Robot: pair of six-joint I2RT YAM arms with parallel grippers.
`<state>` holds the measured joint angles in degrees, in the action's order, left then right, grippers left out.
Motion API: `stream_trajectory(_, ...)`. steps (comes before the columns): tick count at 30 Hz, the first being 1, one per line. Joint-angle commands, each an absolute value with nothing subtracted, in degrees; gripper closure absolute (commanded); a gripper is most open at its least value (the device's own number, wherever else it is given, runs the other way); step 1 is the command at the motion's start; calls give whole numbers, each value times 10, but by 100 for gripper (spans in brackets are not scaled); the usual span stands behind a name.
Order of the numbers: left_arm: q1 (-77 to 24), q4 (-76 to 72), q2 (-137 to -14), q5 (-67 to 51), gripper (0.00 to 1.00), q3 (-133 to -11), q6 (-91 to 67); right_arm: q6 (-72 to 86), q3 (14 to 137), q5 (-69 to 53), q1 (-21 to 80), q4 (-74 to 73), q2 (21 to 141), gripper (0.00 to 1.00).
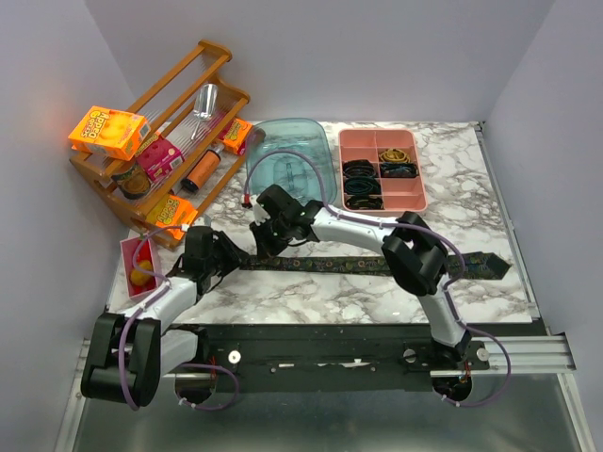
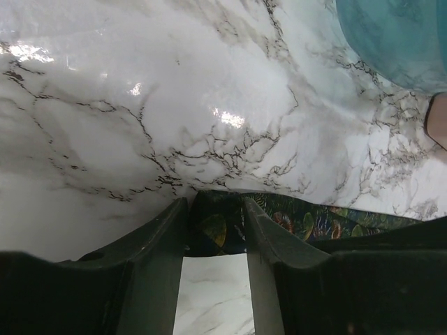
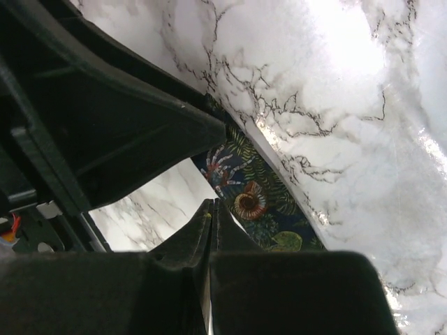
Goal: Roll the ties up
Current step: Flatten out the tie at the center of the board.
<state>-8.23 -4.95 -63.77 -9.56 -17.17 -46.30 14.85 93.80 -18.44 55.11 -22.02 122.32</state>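
Observation:
One dark tie [image 1: 358,265] with a fine coloured leaf and shell print lies flat across the marble table, its wide pointed end at the right [image 1: 490,266]. My left gripper [image 1: 226,260] is at the tie's left end. In the left wrist view its fingers [image 2: 255,227] stand close together with the tie's end [image 2: 216,227] showing in the gap between them. My right gripper [image 1: 264,240] is just to the right of it, over the tie. In the right wrist view its gripper [image 3: 211,204] is shut and empty, tips at the edge of the tie [image 3: 258,202].
A pink compartment tray [image 1: 422,174] with rolled dark ties stands at the back right. A clear teal bin [image 1: 292,160] is behind the grippers. A wooden rack [image 1: 203,56] with snack boxes is at the back left. A pink bin stands at the left edge.

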Motion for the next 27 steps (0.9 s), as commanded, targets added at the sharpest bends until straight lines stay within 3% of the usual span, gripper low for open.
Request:
stream_trajectory(1, -79, -44, -631, -103, 50, -156, -465, 154, 962, -172, 553, -221, 1253, 92)
stream_trajectory(8, -79, -33, -614, -100, 49, -151, -464, 154, 977, -162, 553, -224, 1289, 93)
stream_trajectory(20, -79, -41, -620, -100, 57, -138, -470, 155, 980, -169, 552, -232, 1303, 93)
stream_trajectory(24, -79, -49, -635, -94, 64, -149, -468, 154, 981, -178, 553, -233, 1301, 93)
stream_trajectory(27, -79, -49, -639, -92, 76, -156, -466, 155, 983, -185, 552, -233, 1302, 93)
